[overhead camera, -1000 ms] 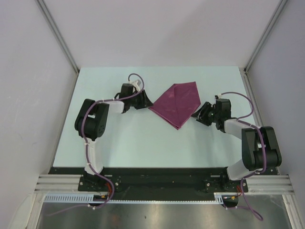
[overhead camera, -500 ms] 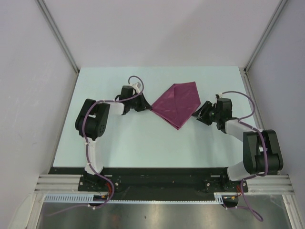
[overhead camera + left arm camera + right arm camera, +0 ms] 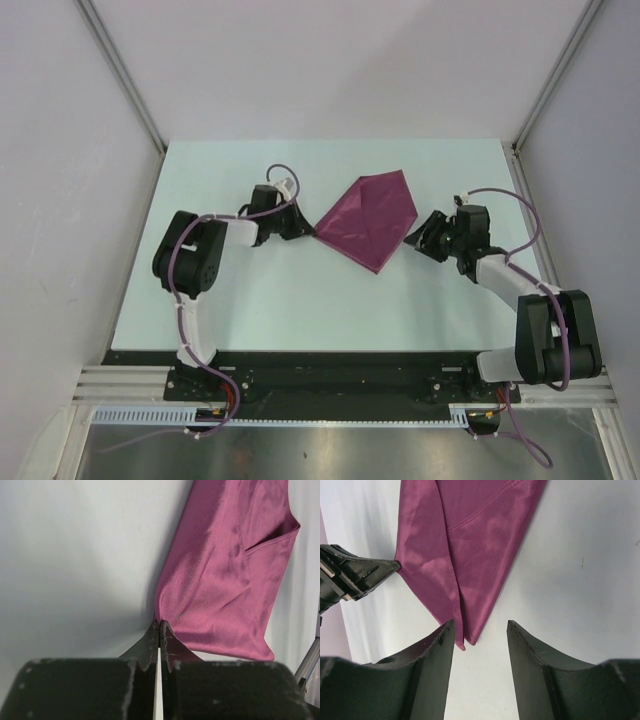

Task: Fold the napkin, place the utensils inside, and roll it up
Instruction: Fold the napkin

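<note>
The left gripper point(image 3: 160, 626) pinches the left corner of the folded napkin point(image 3: 368, 220), which lies mid-table point(image 3: 250, 300) with one tip pointing at the near edge, that tip between the right gripper's point(image 3: 479, 630) wide-apart jaws.

Napkin point(image 3: 368, 220) reads plum-magenta on my top cam, plain, no print. On the wrist cams it goes pinker w/ a satin sheen and lighter streaks along the folds. Table point(image 3: 250, 300) is v. pale mint-white, unpatterned. Left gripper point(image 3: 305, 229) and right gripper point(image 3: 412, 238) are both black; fingers point(image 3: 432, 665) matte black w/ grey scuffs at the edges. Left arm point(image 3: 190, 260) and right arm point(image 3: 545, 330): black joints + white links, purple cables point(image 3: 283, 175) looped over each. Walls point(image 3: 60, 200) pale grey-lilac. At 6 o'clock I've got a black base plate point(image 3: 340, 375), silver rail point(image 3: 120, 385) and brushed steel sheet point(image 3: 330, 455).
</note>
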